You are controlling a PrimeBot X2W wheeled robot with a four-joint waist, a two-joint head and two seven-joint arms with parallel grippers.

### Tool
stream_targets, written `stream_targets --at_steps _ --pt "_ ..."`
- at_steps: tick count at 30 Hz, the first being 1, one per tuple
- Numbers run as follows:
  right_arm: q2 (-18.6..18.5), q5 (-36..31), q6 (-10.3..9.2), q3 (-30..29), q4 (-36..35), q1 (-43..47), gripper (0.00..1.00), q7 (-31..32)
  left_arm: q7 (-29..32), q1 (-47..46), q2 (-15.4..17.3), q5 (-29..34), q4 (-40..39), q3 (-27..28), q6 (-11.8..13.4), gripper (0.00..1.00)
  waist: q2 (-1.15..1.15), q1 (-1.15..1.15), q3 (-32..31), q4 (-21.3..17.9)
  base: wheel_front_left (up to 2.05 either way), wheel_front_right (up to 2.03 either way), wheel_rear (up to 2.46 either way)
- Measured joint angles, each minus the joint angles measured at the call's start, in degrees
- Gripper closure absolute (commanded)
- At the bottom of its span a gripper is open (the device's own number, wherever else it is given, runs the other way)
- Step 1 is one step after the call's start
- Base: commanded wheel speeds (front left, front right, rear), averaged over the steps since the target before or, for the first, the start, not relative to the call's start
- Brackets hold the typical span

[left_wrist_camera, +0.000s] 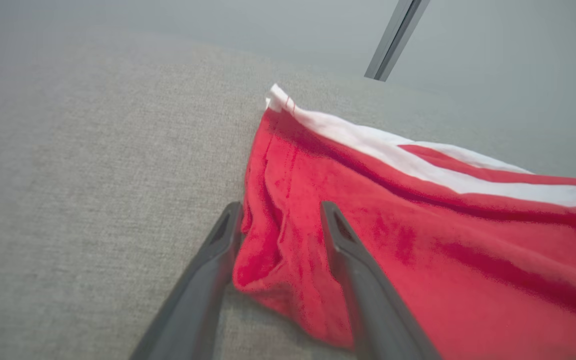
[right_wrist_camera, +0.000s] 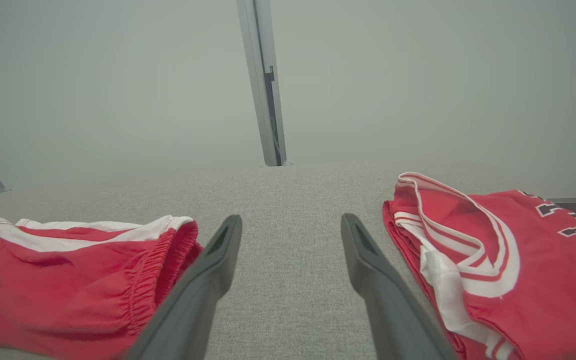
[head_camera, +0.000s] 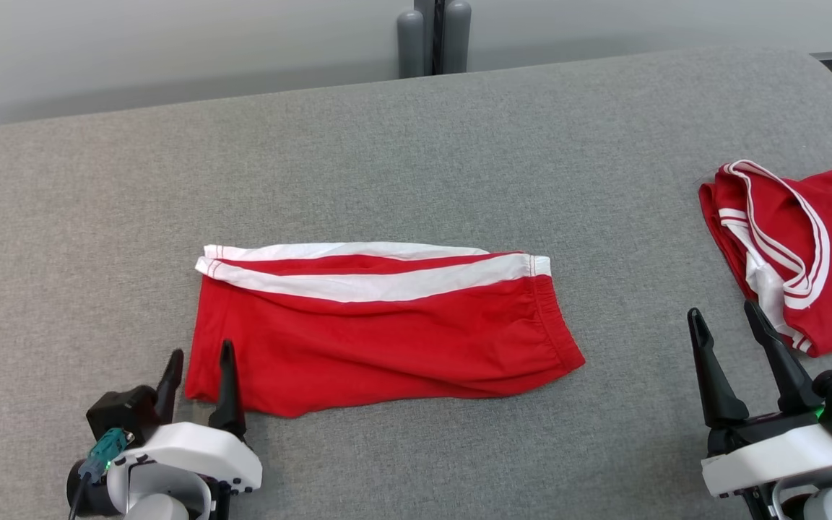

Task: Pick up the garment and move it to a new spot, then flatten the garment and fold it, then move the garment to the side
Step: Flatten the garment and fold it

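Note:
Red shorts (head_camera: 380,339) with white stripes lie folded in a long band mid-table. My left gripper (head_camera: 201,354) is open at their near-left corner. In the left wrist view the shorts' (left_wrist_camera: 418,225) bunched corner sits between the spread fingers of that gripper (left_wrist_camera: 280,210), which are not closed on it. My right gripper (head_camera: 723,312) stands open over bare cloth at the lower right. In the right wrist view that gripper (right_wrist_camera: 292,220) has nothing between its fingers, with the shorts (right_wrist_camera: 68,280) off to its left.
A red jersey (head_camera: 820,289) with white trim lies crumpled at the table's right edge, just beyond my right gripper, also in the right wrist view (right_wrist_camera: 518,280). The grey fabric tabletop (head_camera: 416,144) stretches wide behind the shorts. A dark post (head_camera: 434,36) rises at the far edge.

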Motion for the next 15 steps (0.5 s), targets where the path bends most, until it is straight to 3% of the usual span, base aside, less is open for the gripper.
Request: stream_targets --at_steps 9,15 --pt "-0.8 -0.9 0.0 -0.4 -1.1 0.3 0.0 1.8 -2.2 0.5 1.5 7.9 -10.9 -0.4 3.9 0.0 0.0 0.0 -2.0 1.1 0.0 0.0 0.0" --pt "-1.2 -2.0 0.0 -0.6 -1.6 1.3 0.0 3.4 -2.1 2.3 3.9 11.2 -17.1 -2.0 3.9 0.0 0.0 0.0 -3.8 2.1 0.0 0.0 0.0"
